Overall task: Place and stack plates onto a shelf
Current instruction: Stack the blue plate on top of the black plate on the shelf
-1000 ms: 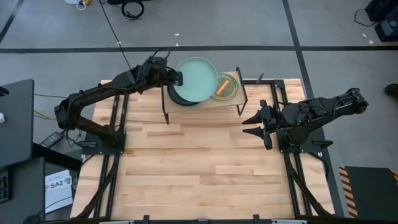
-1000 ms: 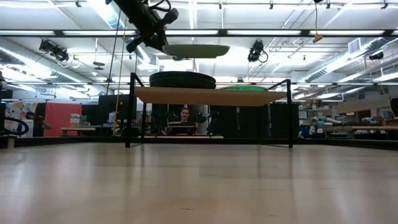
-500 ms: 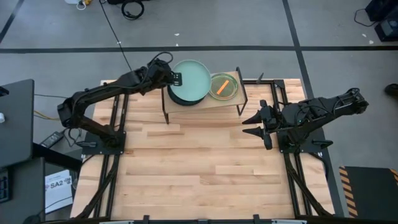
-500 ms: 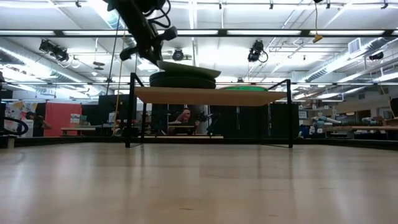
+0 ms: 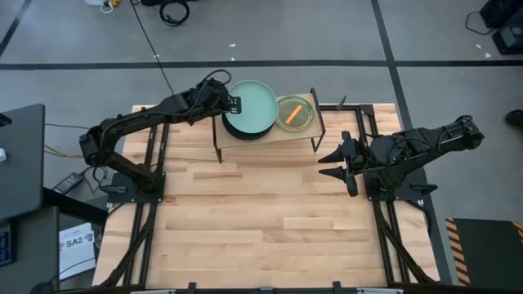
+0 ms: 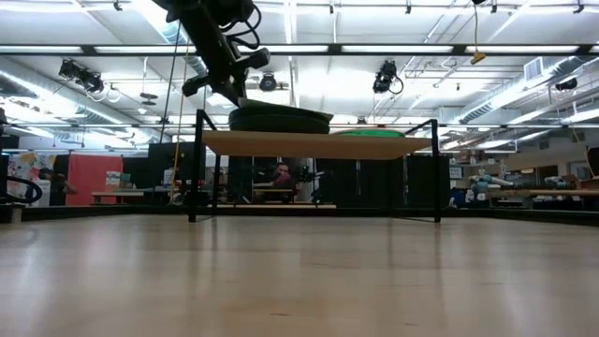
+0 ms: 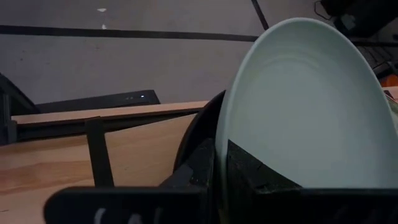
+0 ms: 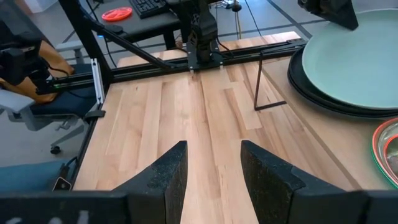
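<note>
A large pale mint green plate (image 5: 255,106) lies on top of a stack of dark plates (image 5: 237,131) on the left half of the shelf (image 5: 271,137), a small light-wood board on thin black legs. My left gripper (image 5: 232,104) is at the mint plate's left rim, shut on it. On the shelf's right half sit smaller translucent plates (image 5: 294,113), green with orange on top. My right gripper (image 5: 335,162) hangs open over the table, right of the shelf, with nothing between its fingers (image 8: 211,149). My left gripper pinches the mint plate's rim (image 7: 219,134) on the side toward the table's left. One finger (image 7: 249,168) lies on the plate's upper face and the other (image 7: 200,165) under the rim. The fingers slant down from the left. The plate (image 6: 281,113) lies tilted on the dark stack, its left edge held up.
The shelf's black legs (image 5: 218,147) stand on the slatted wooden tabletop (image 5: 270,220), which stretches bare toward the near edge. Black frame rails (image 5: 151,204) run along both sides. A person sits in the room beyond the table (image 6: 279,175).
My left gripper has gone down and tipped further downward with the mint plate. The plate hung level above the dark stack, then tilted with its right edge on the stack, and now is still tilted, its left edge held up.
</note>
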You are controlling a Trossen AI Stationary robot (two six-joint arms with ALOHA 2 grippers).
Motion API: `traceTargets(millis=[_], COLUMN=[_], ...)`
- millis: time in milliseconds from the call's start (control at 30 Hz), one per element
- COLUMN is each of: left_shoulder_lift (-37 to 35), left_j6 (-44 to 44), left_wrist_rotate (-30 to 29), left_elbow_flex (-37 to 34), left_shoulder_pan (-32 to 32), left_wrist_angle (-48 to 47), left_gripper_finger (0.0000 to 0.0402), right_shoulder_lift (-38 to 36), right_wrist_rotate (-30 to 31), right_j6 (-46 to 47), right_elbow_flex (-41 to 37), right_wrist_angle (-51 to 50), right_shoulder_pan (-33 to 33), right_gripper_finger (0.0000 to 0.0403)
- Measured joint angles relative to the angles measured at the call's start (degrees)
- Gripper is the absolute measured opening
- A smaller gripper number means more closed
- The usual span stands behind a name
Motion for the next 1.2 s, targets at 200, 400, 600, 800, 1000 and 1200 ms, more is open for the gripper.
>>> traceTargets(millis=[200,400,600,800,1000,1200], left_shoulder_lift=[0.00,-0.02,-0.02,-0.09,-0.57,-2.32], left_j6=[-0.02,0.00,0.01,0.09,0.46,3.32], left_wrist_rotate=[0.00,0.02,0.02,0.02,0.22,0.37], left_elbow_flex=[0.00,0.00,0.00,0.00,0.02,0.12], left_shoulder_pan=[0.02,0.02,0.02,0.00,0.00,0.00], left_wrist_angle=[-0.04,-0.10,-0.19,-0.19,-0.19,0.15], left_gripper_finger=[0.0031,0.0053,0.0106,0.0149,0.0155,0.0155], right_shoulder_lift=[0.00,0.00,0.00,0.00,0.00,0.02], right_wrist_rotate=[0.00,0.00,0.00,0.00,0.01,0.00], right_j6=[-0.02,-0.02,0.00,0.00,0.00,0.00], right_elbow_flex=[0.01,0.01,0.02,0.02,0.02,0.02], right_wrist_angle=[0.00,0.00,0.00,0.00,0.01,0.00], right_shoulder_pan=[0.00,0.00,0.00,0.00,0.00,0.00], right_gripper_finger=[0.0155,0.0155,0.0155,0.0155,0.0155,0.0155])
